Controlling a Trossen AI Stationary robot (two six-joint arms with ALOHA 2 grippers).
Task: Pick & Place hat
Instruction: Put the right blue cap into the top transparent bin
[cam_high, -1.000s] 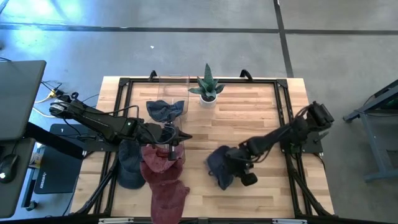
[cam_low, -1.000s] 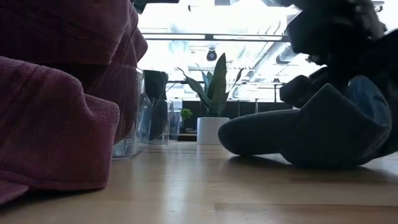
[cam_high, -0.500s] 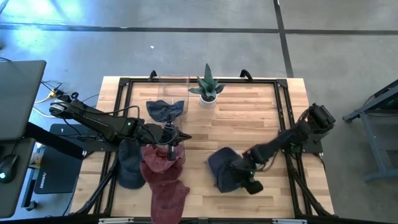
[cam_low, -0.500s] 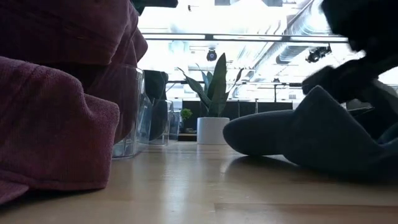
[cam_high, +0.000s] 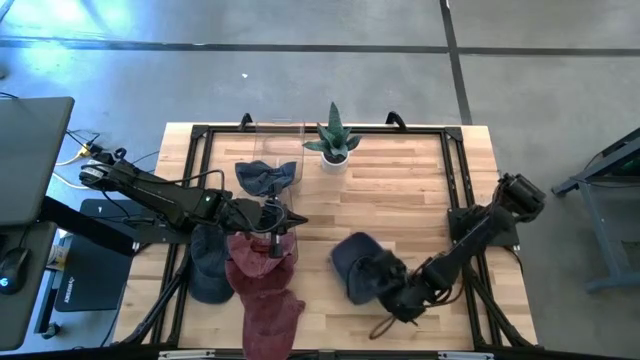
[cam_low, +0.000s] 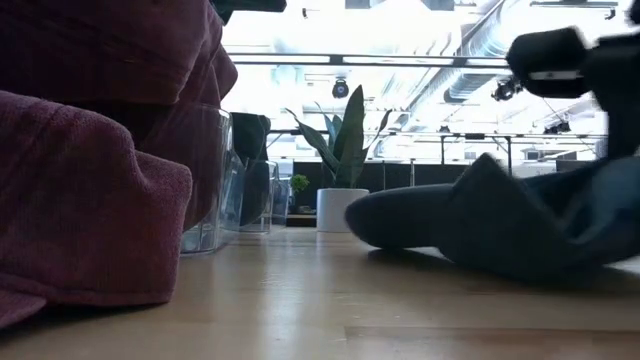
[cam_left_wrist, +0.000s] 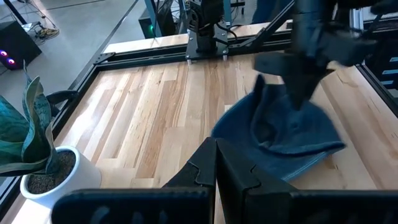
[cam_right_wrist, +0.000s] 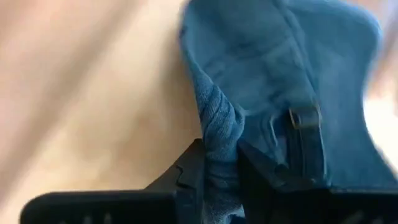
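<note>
A blue denim hat (cam_high: 358, 264) lies on the wooden table right of centre; in the low view it is the dark mound (cam_low: 480, 225). My right gripper (cam_high: 403, 296) stands at the hat's near right side, shut on its cloth. My left gripper (cam_high: 276, 218) hangs shut over a clear container (cam_high: 280, 140) and a maroon hat (cam_high: 260, 268), and nothing shows between its fingers (cam_left_wrist: 217, 168). Another blue hat (cam_high: 266, 178) sits inside the container. My right gripper pinches a raised fold of the hat's rim (cam_right_wrist: 214, 127) between its two fingers, beside the strap with its buckle (cam_right_wrist: 303, 118). The fingers slant down from the table's near right. The rest of the hat lies on the table.
A potted plant (cam_high: 333, 142) stands at the far middle. A dark blue hat (cam_high: 207, 268) and a second maroon cloth (cam_high: 272, 318) lie near left, filling the low view's left (cam_low: 90, 200). Bare wood lies between the hat and the plant.
My right gripper has stayed at the blue hat's near right side and has turned there. The hat has stayed about where it was, and its shape on the gripper's side has changed.
</note>
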